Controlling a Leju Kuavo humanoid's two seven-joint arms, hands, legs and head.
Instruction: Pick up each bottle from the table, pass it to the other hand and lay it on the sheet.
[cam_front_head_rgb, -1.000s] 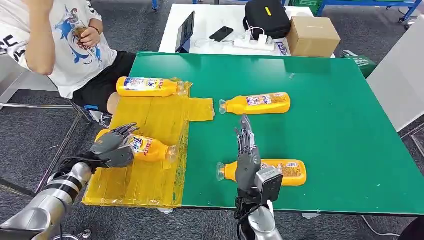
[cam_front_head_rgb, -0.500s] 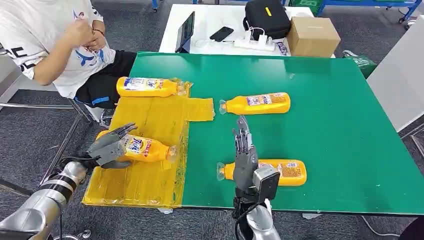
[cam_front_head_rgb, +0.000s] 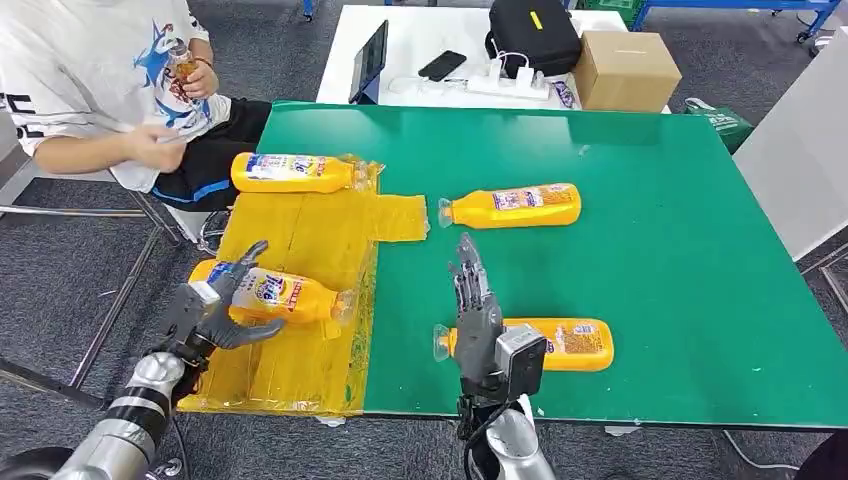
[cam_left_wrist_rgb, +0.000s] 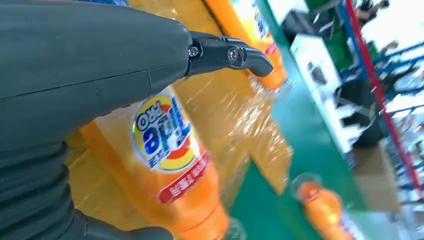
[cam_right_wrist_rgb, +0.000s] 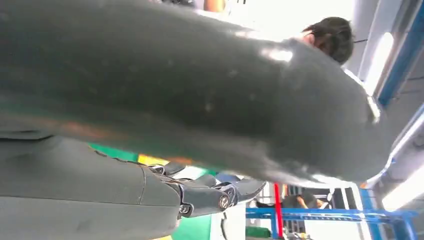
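Observation:
Several orange bottles lie flat. One bottle (cam_front_head_rgb: 275, 293) (cam_left_wrist_rgb: 170, 165) rests on the yellow sheet (cam_front_head_rgb: 300, 240), and my left hand (cam_front_head_rgb: 210, 305) (cam_left_wrist_rgb: 75, 75) sits at its base end with fingers spread, holding nothing. Another bottle (cam_front_head_rgb: 295, 172) lies along the sheet's far edge. On the green table (cam_front_head_rgb: 650, 230) a third bottle (cam_front_head_rgb: 515, 206) lies mid-table, and one more bottle (cam_front_head_rgb: 565, 343) lies near the front edge. My right hand (cam_front_head_rgb: 475, 315) (cam_right_wrist_rgb: 175, 100) stands upright with straight fingers in front of that bottle's neck, empty.
A person (cam_front_head_rgb: 90, 70) sits at the table's far left corner, holding a small bottle. Behind the green table a white table carries a laptop (cam_front_head_rgb: 372, 62), a phone, a black bag (cam_front_head_rgb: 530, 35) and a cardboard box (cam_front_head_rgb: 625, 70).
My left hand has drawn back off the near sheet bottle and spread its fingers; the bottle stays on the sheet. My right hand has drifted slightly left. The person's arms have moved.

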